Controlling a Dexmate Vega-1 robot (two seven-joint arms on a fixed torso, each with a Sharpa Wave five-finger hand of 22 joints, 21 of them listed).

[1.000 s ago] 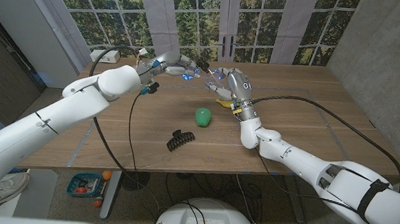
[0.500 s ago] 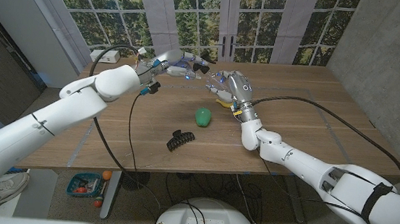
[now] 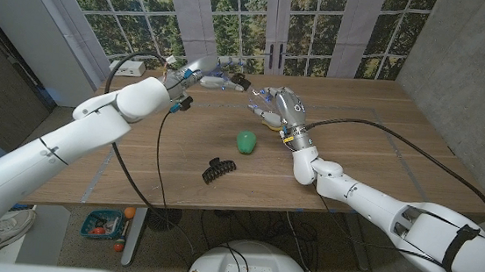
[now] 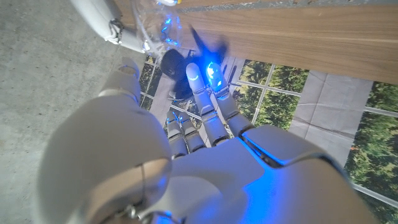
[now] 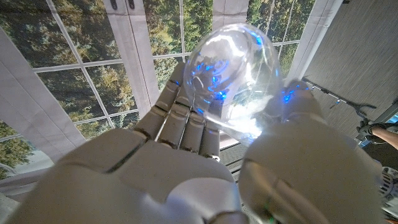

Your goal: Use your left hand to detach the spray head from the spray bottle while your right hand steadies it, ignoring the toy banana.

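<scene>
Table (image 3: 384, 122) spans the head view. Left arm reaches over its far left part; left hand (image 3: 197, 69) is raised, fingers part open by the black spray head (image 3: 240, 81), still on the bottle. Right hand (image 3: 282, 104) is upright mid-table, fingers wrapped around the clear bottle (image 5: 231, 74). Banana (image 3: 270, 124) lies by that hand. Green toy (image 3: 245, 142) and black clip (image 3: 217, 170) lie nearer.
</scene>
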